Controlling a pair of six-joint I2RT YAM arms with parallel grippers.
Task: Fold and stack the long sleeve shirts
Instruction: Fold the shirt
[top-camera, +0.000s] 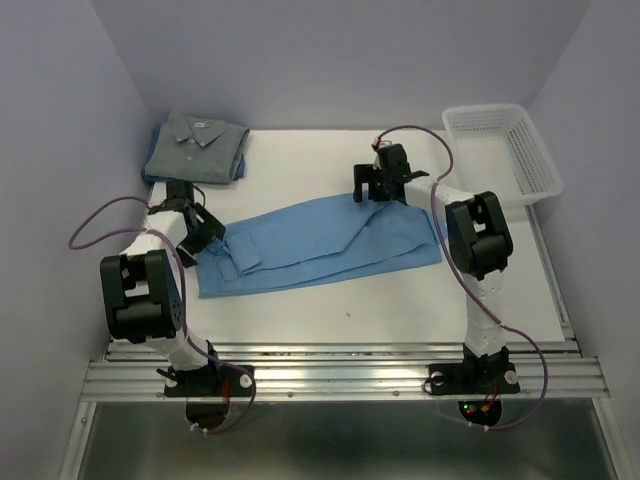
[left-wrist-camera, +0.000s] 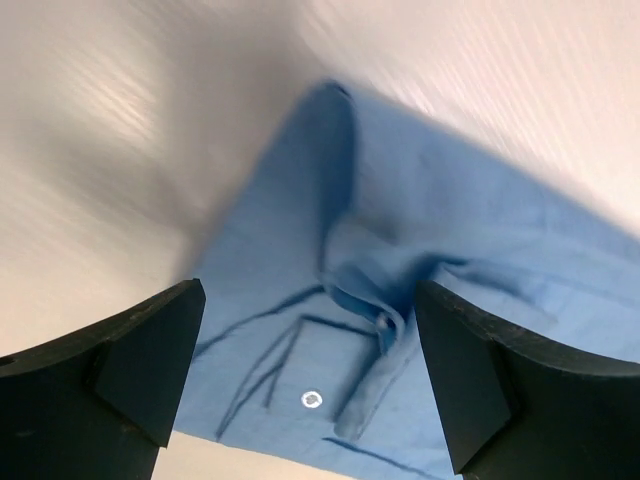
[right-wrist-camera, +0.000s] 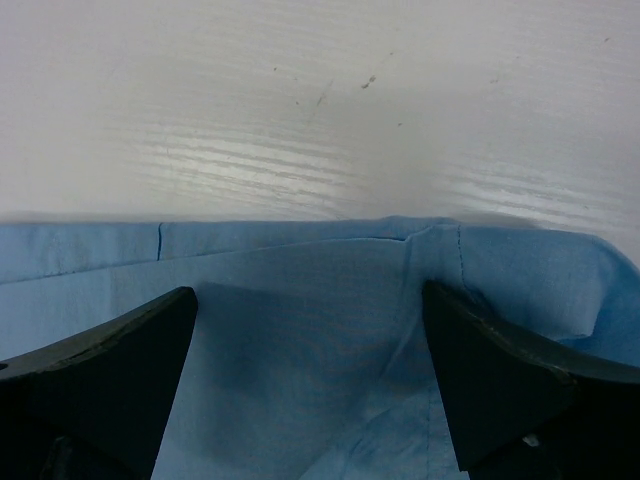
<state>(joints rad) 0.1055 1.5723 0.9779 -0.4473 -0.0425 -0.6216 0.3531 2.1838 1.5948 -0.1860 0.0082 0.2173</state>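
Left tool (top-camera: 212, 238) and right tool (top-camera: 374, 190) gape wide over the blue shirt (top-camera: 320, 245) (grey shirt (top-camera: 195, 145) sits folded, far corner).

Matt cloth is being shown by the light blue shirt (top-camera: 330, 245) and grey shirt (top-camera: 195, 148), white plastic by the mesh basket (top-camera: 536, 160)

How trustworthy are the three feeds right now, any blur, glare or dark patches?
Top external: evenly lit and sharp, with only soft shadows on the table. Left wrist: the table and the far edge of the light blue shirt are smeared; the button reads clearer. Right wrist: glare streaks on the table, the shirt's edge crisp, the camera's own fingers nearly black.
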